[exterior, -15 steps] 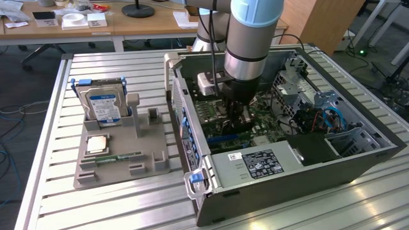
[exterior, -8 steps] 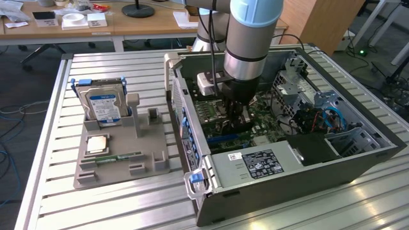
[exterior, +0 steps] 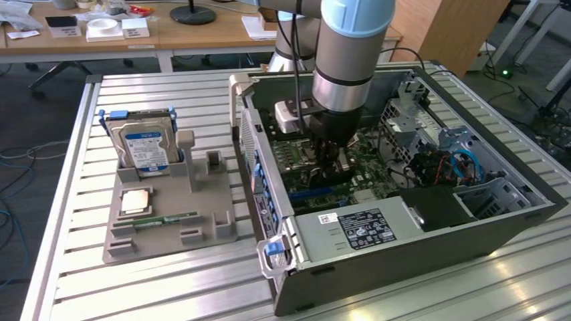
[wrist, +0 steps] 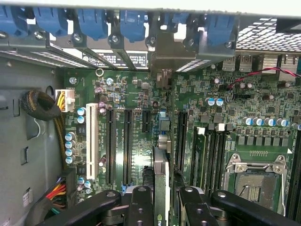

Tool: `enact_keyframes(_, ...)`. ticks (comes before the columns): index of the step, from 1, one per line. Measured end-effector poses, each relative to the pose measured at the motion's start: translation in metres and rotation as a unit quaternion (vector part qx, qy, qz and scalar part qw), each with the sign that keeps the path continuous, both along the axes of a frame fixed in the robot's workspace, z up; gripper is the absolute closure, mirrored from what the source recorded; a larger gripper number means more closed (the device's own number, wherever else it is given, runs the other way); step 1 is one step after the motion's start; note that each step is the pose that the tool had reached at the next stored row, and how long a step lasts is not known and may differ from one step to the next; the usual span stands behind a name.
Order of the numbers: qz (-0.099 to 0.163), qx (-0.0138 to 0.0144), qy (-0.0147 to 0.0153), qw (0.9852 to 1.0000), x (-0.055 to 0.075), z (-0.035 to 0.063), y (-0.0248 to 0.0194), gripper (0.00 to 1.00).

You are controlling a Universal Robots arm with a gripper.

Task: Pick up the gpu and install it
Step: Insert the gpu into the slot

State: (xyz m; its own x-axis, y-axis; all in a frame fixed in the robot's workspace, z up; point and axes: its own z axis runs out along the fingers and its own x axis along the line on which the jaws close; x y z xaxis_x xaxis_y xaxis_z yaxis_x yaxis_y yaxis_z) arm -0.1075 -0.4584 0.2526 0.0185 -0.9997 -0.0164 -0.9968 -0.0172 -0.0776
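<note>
A grey robot arm is seen reaching down into an open black metal computer case laid on its side on a slatted aluminium table. In the wrist view, the gpu, a thin flat black-faced expansion card, is pinched edge-on between the black fingers of the gripper, whose jaws are pressed against the card's two faces. The card is held upright over the green motherboard, between the long black expansion slots and the memory slots (whether its lower edge has met a slot cannot be told). A silver-framed processor socket is seen just beyond the memory slots. At the exterior view's left, a grey moulded plastic tray is set beside the case; a silver hard drive with a blue label is stood upright in it, and a slim green memory stick is stood on its long edge near its front.
</note>
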Motion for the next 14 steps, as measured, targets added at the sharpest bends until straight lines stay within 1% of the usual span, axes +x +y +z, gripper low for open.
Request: enact_keyframes(14, 0.000, -0.0005, -0.0001, 1.0000, -0.0040, -0.0005, 0.0006, 0.74)
